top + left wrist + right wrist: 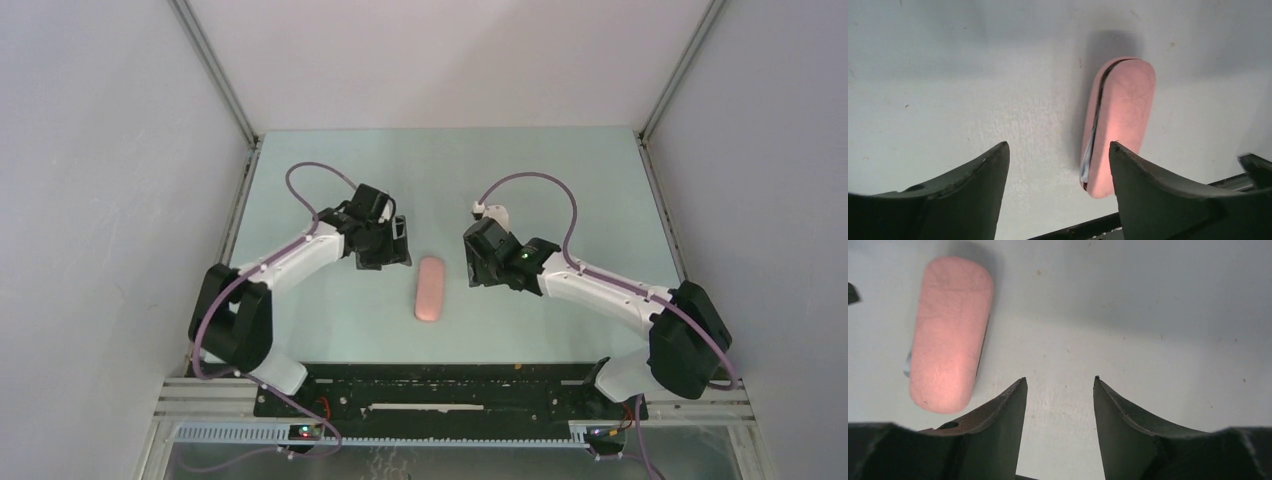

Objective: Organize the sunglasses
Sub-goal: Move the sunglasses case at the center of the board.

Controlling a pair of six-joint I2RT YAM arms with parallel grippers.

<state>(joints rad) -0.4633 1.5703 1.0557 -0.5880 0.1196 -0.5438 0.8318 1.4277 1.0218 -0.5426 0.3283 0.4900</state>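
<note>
Jaws: both pairs stand apart with nothing between them.

Top view: left gripper (397,241) and right gripper (476,262) sit either side of the pink case (431,289), each near it but clear. The case lies lengthwise on the table (560,180).

Left wrist: left gripper (1059,147) is wide open over bare table, with the case (1123,115) just beyond its right finger. The seam looks slightly open, and a sliver of pale blue cloth (1088,159) is pinched in it.

Right wrist: right gripper (1059,380) is open and empty, with the case (948,335) off to its left.

I see the sunglasses in no view; my guess is they are inside the case. I expect them to be light and thin, with easily bent arms, so I would hold the frame, not the lenses. The case looks smooth and rounded and could slip; I would take it across its narrow middle.
</note>
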